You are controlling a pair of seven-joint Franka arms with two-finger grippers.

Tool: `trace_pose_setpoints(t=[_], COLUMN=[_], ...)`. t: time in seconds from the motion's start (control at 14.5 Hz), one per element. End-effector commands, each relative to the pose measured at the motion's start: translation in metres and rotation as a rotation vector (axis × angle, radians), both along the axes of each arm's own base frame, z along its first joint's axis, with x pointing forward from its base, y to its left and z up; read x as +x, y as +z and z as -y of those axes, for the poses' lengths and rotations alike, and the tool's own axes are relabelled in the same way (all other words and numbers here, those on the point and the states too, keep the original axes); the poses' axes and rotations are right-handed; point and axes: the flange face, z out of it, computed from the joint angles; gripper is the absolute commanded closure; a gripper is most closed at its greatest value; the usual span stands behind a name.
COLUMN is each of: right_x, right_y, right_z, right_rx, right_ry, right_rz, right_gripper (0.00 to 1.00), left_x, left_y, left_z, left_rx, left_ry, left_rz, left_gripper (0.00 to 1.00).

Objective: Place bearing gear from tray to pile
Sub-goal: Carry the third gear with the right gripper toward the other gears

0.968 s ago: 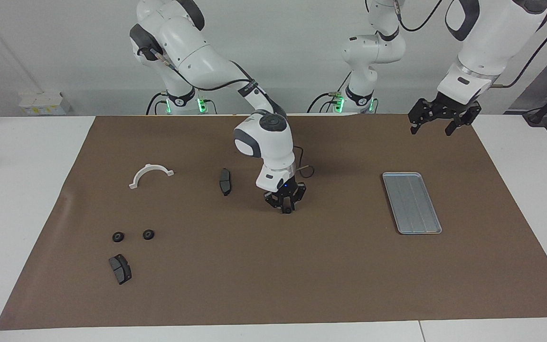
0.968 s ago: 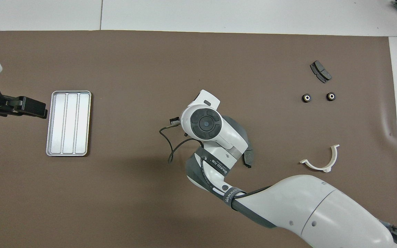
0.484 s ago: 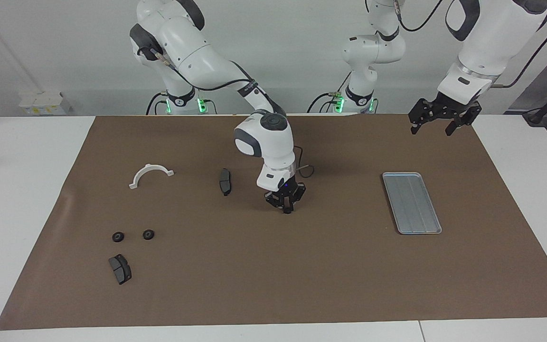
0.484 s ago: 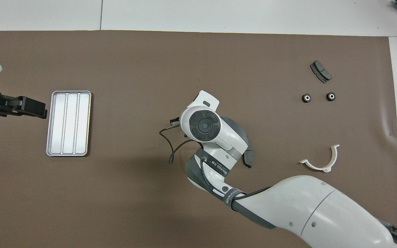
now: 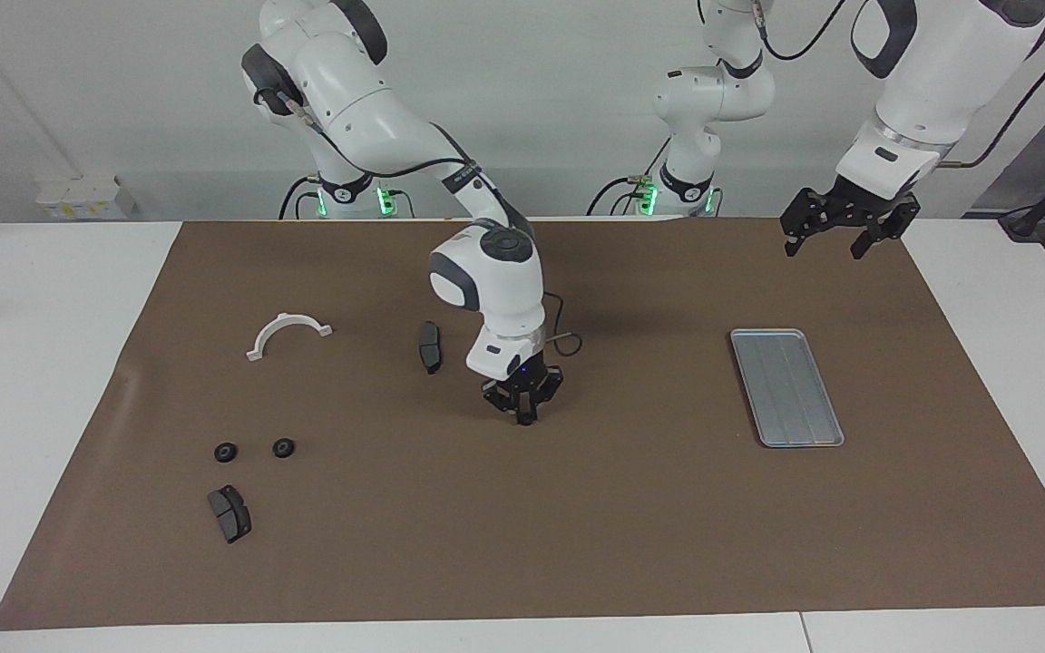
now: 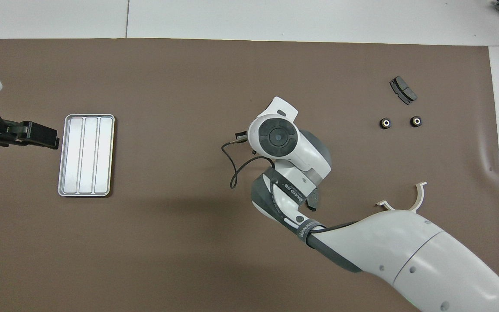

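My right gripper [image 5: 522,417] hangs just above the middle of the brown mat, shut on a small dark bearing gear at its tips. In the overhead view its own wrist [image 6: 277,136] hides it. The silver tray [image 5: 788,333] [image 6: 86,115] lies bare toward the left arm's end. The pile sits toward the right arm's end: two black gears [image 5: 226,451] [image 5: 283,447], also gears [image 6: 386,123] [image 6: 416,121], with a dark brake pad [image 5: 229,512] [image 6: 403,89]. My left gripper [image 5: 835,238] [image 6: 37,133] waits open in the air beside the tray.
A second dark brake pad [image 5: 430,345] lies on the mat close beside my right wrist, mostly covered by the arm in the overhead view. A white plastic arch [image 5: 288,333] [image 6: 405,201] rests nearer to the robots than the pile.
My right arm has carried its shut gripper away from the tray toward the right arm's end of the table. The left arm has not moved.
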Motion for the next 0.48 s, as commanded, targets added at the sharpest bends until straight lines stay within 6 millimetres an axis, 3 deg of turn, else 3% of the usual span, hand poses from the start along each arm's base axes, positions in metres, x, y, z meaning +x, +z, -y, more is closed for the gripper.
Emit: trace_pose_setpoints(t=[0.0,0.21,0.41], right_x=[0.037,0.062,0.074], right_y=[0.018,0.013,0.012], right_z=[0.079,0.17,0.232], right_rx=[-0.061,-0.094,-0.107], right_ry=[0.018,0.009,0.006], right_rz=[-0.002,-0.028,-0.057], right_gripper=[0.98,0.98,0.98], left_x=[-0.003,-0.003,-0.003], left_y=[-0.001,-0.001,-0.001], left_z=[-0.003,-0.003,-0.003], left_rx=[0.012,0.012,0.012], left_ry=[-0.007,-0.009,-0.007], left_rz=[-0.013,-0.013,-0.013], left_gripper=[0.0,0.0,0.0])
